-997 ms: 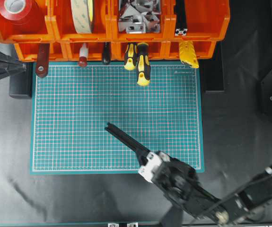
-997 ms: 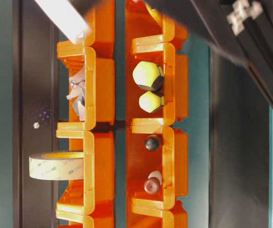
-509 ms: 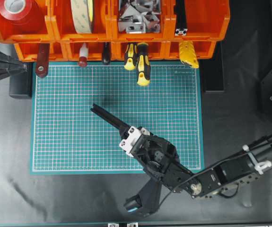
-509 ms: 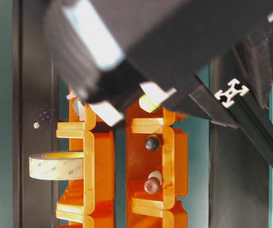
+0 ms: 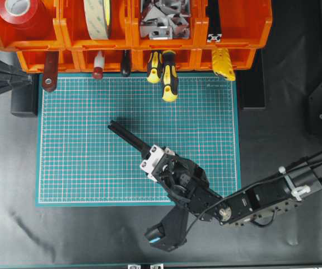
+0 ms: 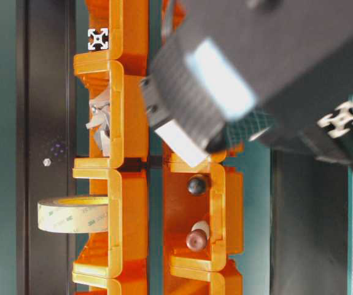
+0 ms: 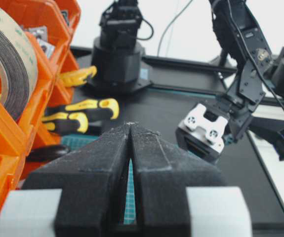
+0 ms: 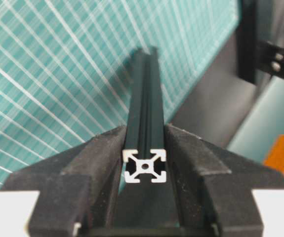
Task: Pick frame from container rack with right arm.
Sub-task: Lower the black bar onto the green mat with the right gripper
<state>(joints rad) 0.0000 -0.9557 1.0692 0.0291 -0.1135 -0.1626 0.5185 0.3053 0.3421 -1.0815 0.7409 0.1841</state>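
Note:
The frame (image 5: 128, 137) is a slim black slotted bar held low over the green mat, pointing toward the back left. My right gripper (image 5: 148, 152) is shut on its near end. In the right wrist view the black pads press both sides of the frame (image 8: 144, 94), just behind its pale cut end. That end also shows in the table-level view (image 6: 343, 118). The orange container rack (image 5: 250, 33) runs along the back. My left gripper (image 7: 130, 127) is shut on nothing and sits at the mat's left edge (image 5: 26, 80).
A second black bar (image 5: 214, 22) lies in the rack's upper right bin. Yellow-and-black screwdrivers (image 5: 169, 78) hang from the lower tier over the mat (image 5: 82, 145). Tape rolls (image 5: 98, 17) and metal brackets (image 5: 163, 19) fill other bins.
The right gripper has carried the frame to the left and toward the back across the mat. Most of that shift came early, with only a small drift in the last half second. The left arm stayed still.

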